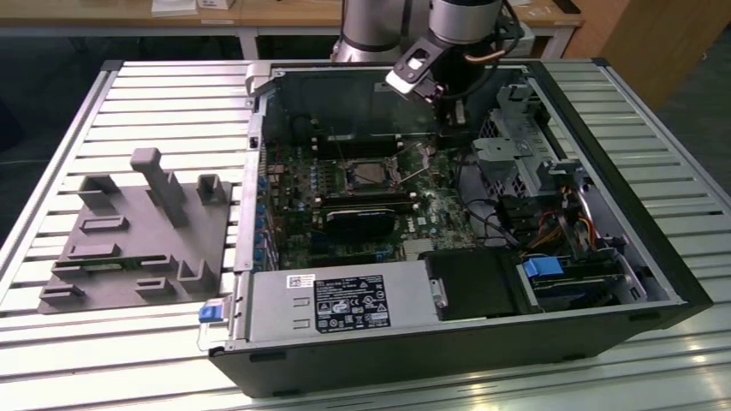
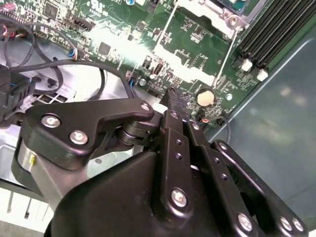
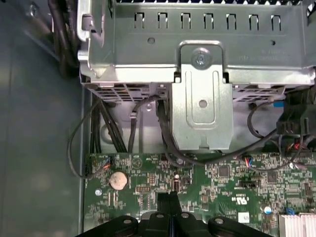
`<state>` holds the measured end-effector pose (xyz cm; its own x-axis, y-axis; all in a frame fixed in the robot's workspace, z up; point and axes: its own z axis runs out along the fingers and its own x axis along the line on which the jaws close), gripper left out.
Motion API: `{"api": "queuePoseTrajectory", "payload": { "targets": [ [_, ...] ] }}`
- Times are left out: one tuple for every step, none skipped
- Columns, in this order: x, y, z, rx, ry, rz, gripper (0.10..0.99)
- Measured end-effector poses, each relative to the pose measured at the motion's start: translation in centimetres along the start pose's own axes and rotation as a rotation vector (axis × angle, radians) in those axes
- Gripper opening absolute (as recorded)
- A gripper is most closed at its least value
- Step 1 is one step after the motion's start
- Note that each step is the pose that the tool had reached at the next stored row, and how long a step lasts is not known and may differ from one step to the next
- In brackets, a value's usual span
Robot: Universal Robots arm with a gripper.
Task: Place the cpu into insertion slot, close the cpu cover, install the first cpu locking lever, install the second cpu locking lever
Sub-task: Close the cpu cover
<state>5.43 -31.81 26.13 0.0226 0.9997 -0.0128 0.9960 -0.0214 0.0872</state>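
First wrist view puts your gripper [image 3: 170,200] low over the green motherboard [image 3: 222,177]. Its fingers are pressed together with no gap, and I can see nothing between them. Near the tips sits the coin battery [image 3: 118,180], and past the board's edge stands the metal drive cage [image 3: 202,94].

In the second wrist view, two thin wire levers [image 2: 224,59] run from the socket's corner toward the gripper, their long axis pointing roughly at the fingertips.

In the exterior view, the insertion slot [image 1: 363,175] lies to the exterior view's left of the gripper and nearer the camera, with the black heatsink block [image 1: 359,224] nearer the camera still. The slot's middle looks dull grey, but I cannot tell whether that is the seated cpu. By my judgement, the lever ends are the task parts closest to your fingers.
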Motion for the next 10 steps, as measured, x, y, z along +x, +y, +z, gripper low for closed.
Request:
{"api": "queuePoseTrajectory", "payload": {
  "targets": [
    [0.0, 0.08, 0.12, 0.001, 0.0, 0.0, 0.102],
    [0.01, 0.13, 0.26, 0.002, 0.0, 0.0, 0.102],
    [0.01, 0.18, 0.41, 0.003, 0.0, 0.0, 0.102],
    [0.01, 0.24, 0.57, 0.004, -0.0001, 0.0, 0.102],
    [0.02, 0.3, 0.73, 0.005, -0.0001, 0.0, 0.102],
    [0.02, 0.34, 0.88, 0.007, -0.0001, 0.0, 0.102],
    [0.03, 0.38, 1.04, 0.009, -0.0001, 0.0, 0.102],
    [0.03, 0.41, 1.19, 0.012, -0.0002, 0.0, 0.102],
    [0.03, 0.43, 1.34, 0.014, -0.0002, 0.0, 0.102],
    [0.03, 0.45, 1.49, 0.017, -0.0003, 0.0, 0.102]
  ]
}}
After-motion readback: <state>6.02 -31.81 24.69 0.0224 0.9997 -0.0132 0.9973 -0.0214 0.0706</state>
